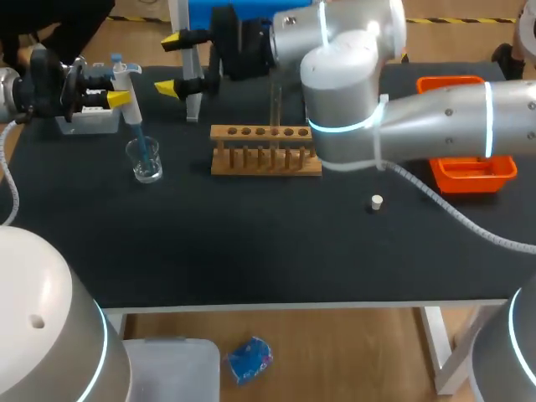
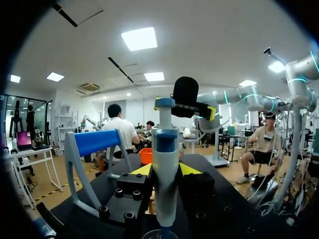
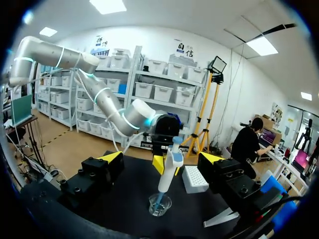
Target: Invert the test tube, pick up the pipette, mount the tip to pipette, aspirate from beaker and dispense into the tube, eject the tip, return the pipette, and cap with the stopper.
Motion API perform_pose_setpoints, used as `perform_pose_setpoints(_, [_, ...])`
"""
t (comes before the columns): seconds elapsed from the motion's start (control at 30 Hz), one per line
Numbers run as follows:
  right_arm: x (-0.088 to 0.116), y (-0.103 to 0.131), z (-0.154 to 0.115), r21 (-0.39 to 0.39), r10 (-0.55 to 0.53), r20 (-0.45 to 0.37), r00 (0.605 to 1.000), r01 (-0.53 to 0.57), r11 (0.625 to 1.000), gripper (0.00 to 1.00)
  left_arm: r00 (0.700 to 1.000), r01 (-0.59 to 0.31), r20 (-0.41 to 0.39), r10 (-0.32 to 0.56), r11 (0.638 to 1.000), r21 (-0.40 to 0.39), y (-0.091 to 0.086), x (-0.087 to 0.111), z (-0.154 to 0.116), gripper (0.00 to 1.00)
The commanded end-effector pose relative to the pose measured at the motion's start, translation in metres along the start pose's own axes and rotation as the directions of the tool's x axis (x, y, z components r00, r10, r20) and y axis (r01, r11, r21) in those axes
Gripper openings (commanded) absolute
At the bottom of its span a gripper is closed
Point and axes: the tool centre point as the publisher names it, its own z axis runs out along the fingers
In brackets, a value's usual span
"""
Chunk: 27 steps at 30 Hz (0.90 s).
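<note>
Aspiration step: the pipette dips its tip into the beaker, and the left gripper, just above the beaker, is clenched on the pipette. Beyond the beaker the right gripper hangs released. The next move is presumably for the right gripper to close and come to the plunger, before the carry to the test tube, right of the beaker.

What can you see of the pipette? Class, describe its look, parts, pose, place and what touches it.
The pipette is a slim, plastic-looking tool with a white body, a blue cap on its plunger and a blue tip mounted below. It hangs slightly tilted, tip down. The left pincer is shut on its body from both sides. The tip's end sits inside the clear beaker; whether it touches any liquid cannot be told.
</note>
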Motion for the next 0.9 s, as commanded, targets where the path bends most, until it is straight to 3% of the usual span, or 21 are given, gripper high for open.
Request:
perform_pose_setpoints(0.03, [-0.012,0.008,0.011,0.045,0.02,-0.165,0.986,-0.013,0.999,1.0,1.0,-0.001,-0.006,0.001,1.0,0.002,0.001,-0.002,-0.002,0.0])
perform_pose_setpoints(0.2, [-0.019,0.009,0.019,0.057,0.043,-0.189,0.981,-0.033,0.998,1.0,1.0,-0.001,-0.006,0.001,1.0,0.002,0.001,-0.002,-0.002,0.0])
perform_pose_setpoints(0.23, [-0.021,0.009,0.02,0.055,0.053,-0.197,0.979,-0.042,0.998,0.89,1.0,-0.001,-0.006,0.001,1.0,0.002,0.001,-0.002,-0.002,0.0])
perform_pose_setpoints(0.27, [-0.022,0.009,0.021,0.057,0.052,-0.196,0.979,-0.041,0.998,0.5,1.0,-0.001,-0.006,0.001,1.0,0.002,0.001,-0.002,-0.002,0.0])
perform_pose_setpoints(0.3, [-0.024,0.009,0.023,0.061,0.049,-0.193,0.98,-0.038,0.997,0.4,1.0,-0.001,-0.006,0.001,1.0,0.002,0.001,-0.002,-0.002,0.0])
perform_pose_setpoints(0.37, [-0.024,0.011,0.025,0.061,0.048,-0.201,0.978,-0.037,0.997,0.0,1.0,-0.001,-0.006,0.001,1.0,0.002,0.001,-0.002,-0.002,0.0])
perform_pose_setpoints(0.9, [-0.034,0.03,0.046,0.059,0.111,-0.214,0.97,-0.101,0.993,0.0,1.0,-0.001,-0.006,0.001,1.0,0.002,0.001,-0.002,-0.002,0.0])
